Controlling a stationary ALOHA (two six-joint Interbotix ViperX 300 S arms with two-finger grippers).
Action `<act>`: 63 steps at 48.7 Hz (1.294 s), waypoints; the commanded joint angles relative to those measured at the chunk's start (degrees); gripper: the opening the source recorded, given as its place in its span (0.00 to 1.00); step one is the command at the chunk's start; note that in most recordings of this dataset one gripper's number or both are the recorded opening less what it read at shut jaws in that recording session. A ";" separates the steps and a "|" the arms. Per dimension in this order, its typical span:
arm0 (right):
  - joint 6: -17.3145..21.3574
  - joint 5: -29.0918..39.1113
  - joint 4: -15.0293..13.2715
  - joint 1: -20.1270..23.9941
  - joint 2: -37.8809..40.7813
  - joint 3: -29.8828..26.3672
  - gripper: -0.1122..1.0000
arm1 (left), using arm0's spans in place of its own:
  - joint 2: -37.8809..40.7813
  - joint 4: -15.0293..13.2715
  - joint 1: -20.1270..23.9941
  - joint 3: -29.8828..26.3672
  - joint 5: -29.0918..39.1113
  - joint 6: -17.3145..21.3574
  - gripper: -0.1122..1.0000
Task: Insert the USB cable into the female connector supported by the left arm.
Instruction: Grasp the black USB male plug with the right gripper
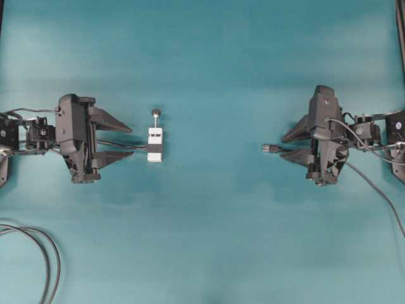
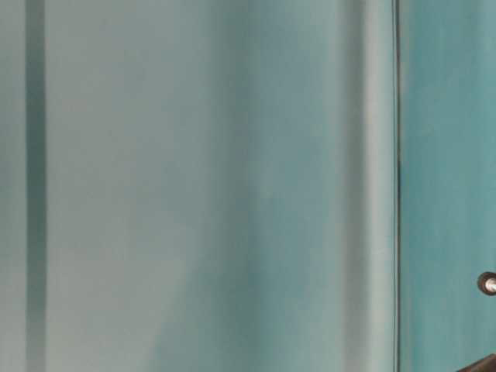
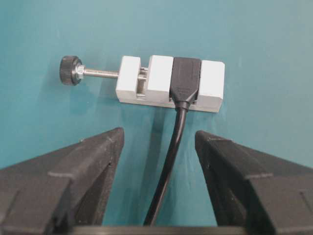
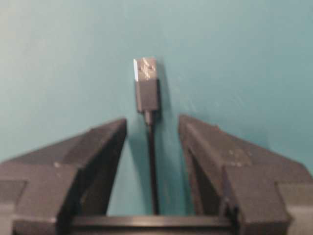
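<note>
Left hand higher than the right, fingers spread.

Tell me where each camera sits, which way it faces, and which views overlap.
Overhead: above the table, looking down; both arms, connector, USB plug.
Table-level: low, mostly teal blur; a round knob at its right edge.
Left wrist: behind the open left gripper, facing the connector.
Right wrist: behind the right gripper, facing the plug.
Overhead shares the connector with left wrist, the plug with right wrist.
</note>
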 commanded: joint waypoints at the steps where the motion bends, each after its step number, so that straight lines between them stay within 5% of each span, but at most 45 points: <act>1: -0.09 -0.26 -0.09 0.09 -0.44 -0.70 0.57 | -0.35 0.00 0.18 -0.70 -0.26 0.26 0.77; 28: -0.09 -0.09 -0.09 0.97 2.64 -2.29 0.56 | 0.79 0.18 0.18 -0.70 -0.35 0.79 0.77; 50: -0.18 0.00 -2.29 2.02 2.64 -2.99 0.32 | 0.88 0.18 0.18 -0.70 -0.35 0.88 0.77; 63: -0.26 2.20 -2.99 2.81 2.64 -2.99 0.30 | 0.88 0.18 0.18 -0.70 -0.44 0.88 0.77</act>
